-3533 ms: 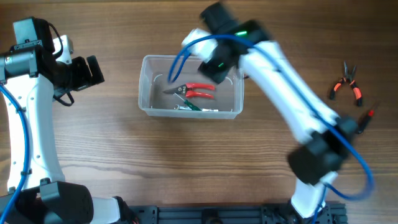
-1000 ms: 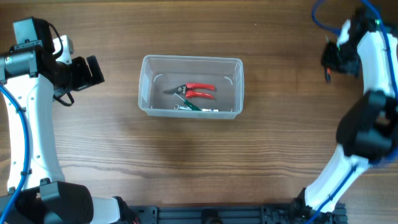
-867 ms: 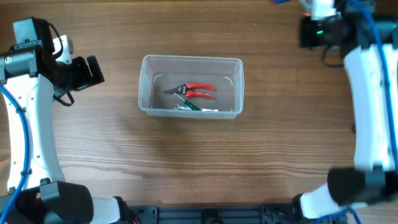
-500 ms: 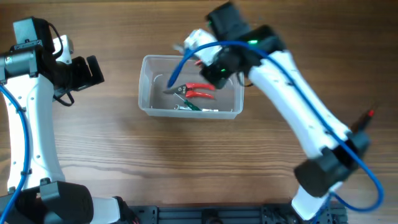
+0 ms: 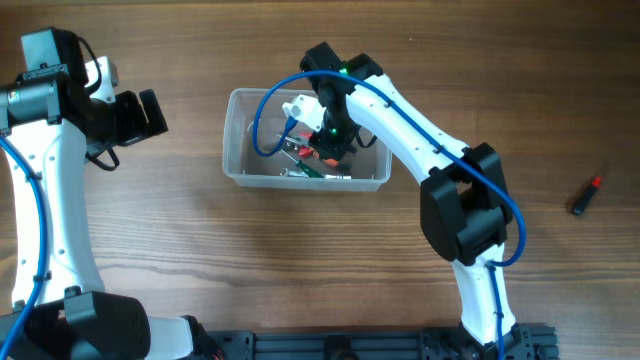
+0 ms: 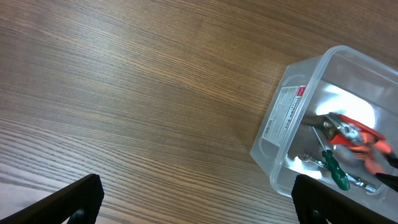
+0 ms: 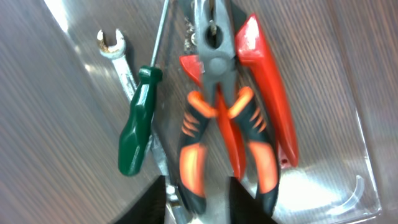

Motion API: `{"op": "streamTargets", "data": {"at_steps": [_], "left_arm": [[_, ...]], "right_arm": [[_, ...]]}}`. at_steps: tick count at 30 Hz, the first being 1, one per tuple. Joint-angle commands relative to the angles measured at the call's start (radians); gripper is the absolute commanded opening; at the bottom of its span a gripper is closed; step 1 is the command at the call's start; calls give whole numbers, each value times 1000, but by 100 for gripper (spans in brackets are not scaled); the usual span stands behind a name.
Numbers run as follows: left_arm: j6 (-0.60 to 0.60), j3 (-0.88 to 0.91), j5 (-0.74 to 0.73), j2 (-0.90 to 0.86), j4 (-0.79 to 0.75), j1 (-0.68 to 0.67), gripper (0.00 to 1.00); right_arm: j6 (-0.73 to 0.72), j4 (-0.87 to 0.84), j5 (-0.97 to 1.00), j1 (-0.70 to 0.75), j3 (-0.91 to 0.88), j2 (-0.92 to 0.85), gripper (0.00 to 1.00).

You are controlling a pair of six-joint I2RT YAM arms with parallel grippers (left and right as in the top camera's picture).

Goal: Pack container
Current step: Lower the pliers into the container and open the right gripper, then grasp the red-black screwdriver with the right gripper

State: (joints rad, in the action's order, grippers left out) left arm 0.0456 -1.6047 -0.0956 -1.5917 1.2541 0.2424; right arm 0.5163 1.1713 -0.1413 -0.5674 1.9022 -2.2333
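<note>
The clear container (image 5: 232, 110) sits mid-table. My right gripper (image 5: 325, 148) hangs down inside it. In the right wrist view, orange-and-black pliers (image 7: 214, 68) lie on the container floor across red-handled snips (image 7: 270, 93). One orange handle lies between the parted fingers (image 7: 249, 208) of my right gripper (image 7: 199, 208), with a gap on each side. A green screwdriver (image 7: 138, 124) and a small wrench (image 7: 115, 53) lie beside them. My left gripper (image 5: 140, 115) stays left of the container, open and empty, and its wrist view shows the container (image 6: 292, 118) at the right.
A small black tool with a red tip (image 5: 585, 196) lies on the wood at the far right. Bare wooden tabletop (image 6: 124, 93) stretches between my left gripper (image 6: 199, 208) and the container.
My right arm swung from the far right to the container and dropped into it. Its jaws have parted from the pliers. The left arm has not moved.
</note>
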Motion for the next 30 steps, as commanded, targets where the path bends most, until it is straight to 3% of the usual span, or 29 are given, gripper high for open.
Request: {"op": "streamTargets", "data": {"at_steps": [1, 6, 10, 11, 13, 15, 18, 21, 24, 30], "left_arm": [[-11, -3, -12, -8, 0, -5, 100], [-11, -3, -12, -8, 0, -5, 100], [-11, -3, -12, -8, 0, -5, 100], [-11, -4, -12, -8, -1, -5, 100], [-11, -4, -12, -8, 0, -5, 100], [-11, -4, -12, -8, 0, -5, 100], [-11, -3, -12, -8, -1, -5, 100], [-11, -3, -12, -8, -1, -5, 100], [-11, -3, -12, -8, -5, -5, 100], [-11, -3, -12, -8, -4, -5, 100]], "right_arm": [[3, 18, 26, 6, 2, 1, 41], [-64, 53, 40, 21, 18, 92, 41], [-236, 20, 143, 83, 48, 295, 42], [-330, -6, 234, 124, 48, 374, 46], [-502, -19, 356, 223, 48, 493, 74], [-653, -2, 377, 369, 48, 584, 83], [-948, 133, 377, 758, 48, 660, 92], [-980, 183, 319, 977, 12, 644, 99], [-978, 171, 294, 1163, -69, 592, 100], [-875, 37, 237, 1272, -259, 436, 100]]}}
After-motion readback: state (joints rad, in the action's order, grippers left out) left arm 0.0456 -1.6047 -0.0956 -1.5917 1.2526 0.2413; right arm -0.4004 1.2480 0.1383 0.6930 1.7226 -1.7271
